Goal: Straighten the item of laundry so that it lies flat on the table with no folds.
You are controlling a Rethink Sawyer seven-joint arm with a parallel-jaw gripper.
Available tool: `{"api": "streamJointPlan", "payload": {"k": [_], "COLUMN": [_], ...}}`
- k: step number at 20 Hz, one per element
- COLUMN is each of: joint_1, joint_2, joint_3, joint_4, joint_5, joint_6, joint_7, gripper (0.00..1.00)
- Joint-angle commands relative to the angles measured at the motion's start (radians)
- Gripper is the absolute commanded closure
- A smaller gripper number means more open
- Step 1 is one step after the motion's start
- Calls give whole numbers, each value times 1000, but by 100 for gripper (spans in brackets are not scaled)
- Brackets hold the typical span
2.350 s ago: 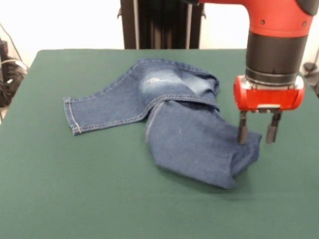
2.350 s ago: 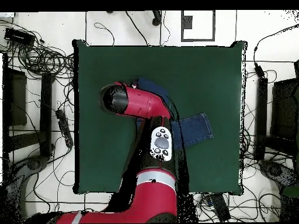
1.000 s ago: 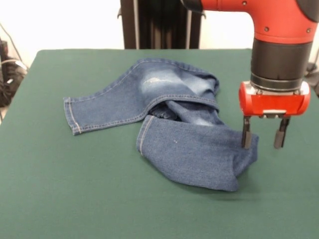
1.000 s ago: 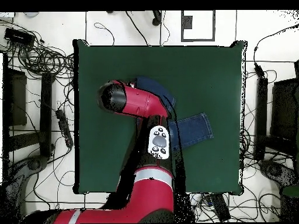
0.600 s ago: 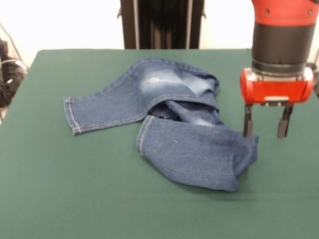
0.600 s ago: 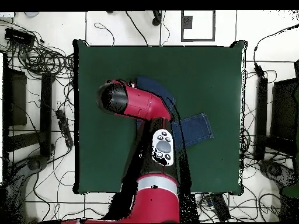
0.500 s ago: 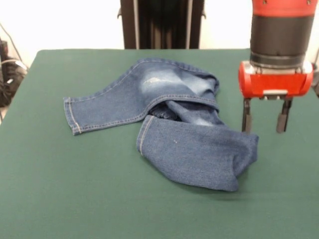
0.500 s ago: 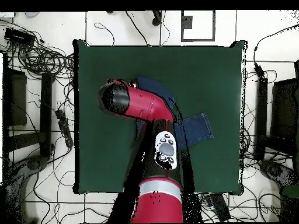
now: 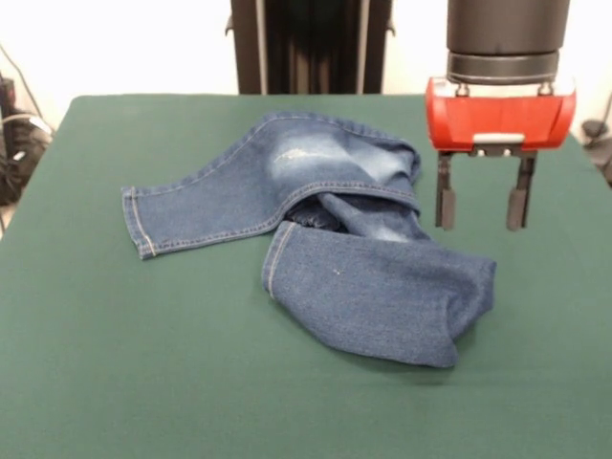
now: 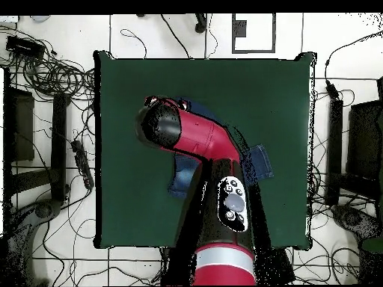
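Note:
The item of laundry (image 9: 316, 229) is a small pair of dark blue jeans with pale faded patches, lying crumpled on the green table (image 9: 115, 382). One leg stretches flat toward the left. The other leg is folded back over itself into a thick bundle at the front right. My gripper (image 9: 479, 204) hangs open above the right end of that folded leg, clear of the cloth, with nothing between its fingers. In the overhead view the red arm (image 10: 202, 142) covers most of the jeans (image 10: 259, 163), and the gripper itself is hidden under it.
Cables (image 10: 52, 75) and dark equipment (image 10: 366, 149) lie on the floor around the table. A black pedestal (image 9: 308, 46) stands behind the table's far edge.
My gripper let go of the folded leg, rose off the cloth and shifted left. The leg's hem dropped and spread out toward the left.

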Motion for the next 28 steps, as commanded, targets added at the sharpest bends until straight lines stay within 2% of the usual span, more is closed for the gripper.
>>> {"api": "streamJointPlan", "payload": {"k": [1,8,15,22,28], "joint_1": [-5,22,-5,-19,-64], "joint_2": [66,108,102,85,84], "joint_3": [142,77,88,55,63], "joint_4": [114,69,98,122,150], "joint_5": [14,-10,-35,-66,-95], "joint_6": [-55,6,12,33,34], "joint_7": [197,189,154,140,94], "gripper": [0,0,0,0,0]}}
